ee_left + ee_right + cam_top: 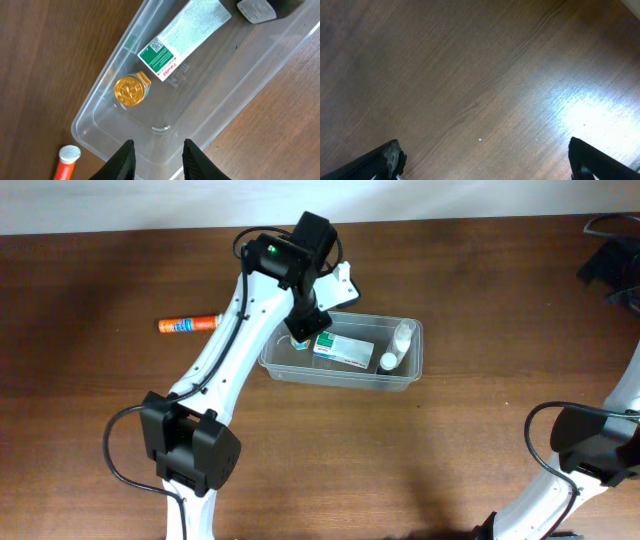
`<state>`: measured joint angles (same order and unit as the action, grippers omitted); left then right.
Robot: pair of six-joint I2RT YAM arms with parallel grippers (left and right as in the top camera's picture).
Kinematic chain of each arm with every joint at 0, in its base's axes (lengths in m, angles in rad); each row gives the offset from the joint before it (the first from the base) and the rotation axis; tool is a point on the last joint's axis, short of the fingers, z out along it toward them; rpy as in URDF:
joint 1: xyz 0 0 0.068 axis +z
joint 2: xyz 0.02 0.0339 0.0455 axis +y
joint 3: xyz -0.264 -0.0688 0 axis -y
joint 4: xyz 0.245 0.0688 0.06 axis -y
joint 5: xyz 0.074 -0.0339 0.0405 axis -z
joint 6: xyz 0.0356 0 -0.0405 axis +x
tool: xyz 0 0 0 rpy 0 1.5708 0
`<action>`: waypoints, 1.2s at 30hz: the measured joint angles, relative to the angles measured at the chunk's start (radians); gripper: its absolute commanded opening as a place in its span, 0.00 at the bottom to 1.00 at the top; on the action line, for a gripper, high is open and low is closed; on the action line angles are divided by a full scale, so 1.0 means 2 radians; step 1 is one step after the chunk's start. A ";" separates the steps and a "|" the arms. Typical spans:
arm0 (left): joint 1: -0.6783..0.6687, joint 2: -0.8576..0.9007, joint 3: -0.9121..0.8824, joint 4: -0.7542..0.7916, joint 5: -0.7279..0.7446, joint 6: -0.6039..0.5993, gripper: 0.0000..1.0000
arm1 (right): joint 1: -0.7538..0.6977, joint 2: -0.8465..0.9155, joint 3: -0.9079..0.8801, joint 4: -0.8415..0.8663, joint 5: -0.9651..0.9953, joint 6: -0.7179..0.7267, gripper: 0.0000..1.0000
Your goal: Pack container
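Arm on left (235,330) stretched over container (350,380); left gripper (158,150) down, parted, empty; right gripper (485,165) spread wide.

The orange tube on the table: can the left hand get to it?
Probably yes. The orange tube lies bare on the table beside the container, and the left hand hangs open and empty above that end of the container. Nothing covers the tube.

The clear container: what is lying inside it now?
A green-and-white box, a gold round item and a white bottle. Overhead, the left arm covers the container at its left end.
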<state>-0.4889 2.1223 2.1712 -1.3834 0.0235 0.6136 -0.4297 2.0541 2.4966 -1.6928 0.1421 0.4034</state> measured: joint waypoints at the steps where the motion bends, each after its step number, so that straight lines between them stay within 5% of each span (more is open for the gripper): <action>1: 0.001 0.000 0.000 0.002 0.000 0.001 0.32 | 0.000 0.000 0.000 0.000 0.000 0.000 0.98; 5: 0.009 0.000 0.000 0.016 -0.001 0.000 0.37 | 0.000 0.000 0.000 0.000 0.000 -0.001 0.98; 9: 0.025 0.000 0.000 0.072 -0.021 -0.036 0.65 | 0.000 0.000 0.000 0.000 0.000 -0.001 0.98; 13: 0.066 0.000 0.000 0.137 -0.037 -0.100 0.76 | 0.000 0.000 0.000 0.000 0.000 0.000 0.98; 23: 0.223 0.009 0.001 0.319 -0.055 -0.195 0.79 | 0.000 0.000 0.000 0.000 0.000 0.000 0.99; 36: 0.229 0.156 0.001 0.456 -0.082 -0.194 0.81 | 0.000 0.000 0.000 0.000 0.000 0.000 0.98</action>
<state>-0.0307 2.4336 2.1731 -0.4717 -0.1402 0.2249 -0.4297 2.0541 2.4966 -1.6928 0.1425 0.4030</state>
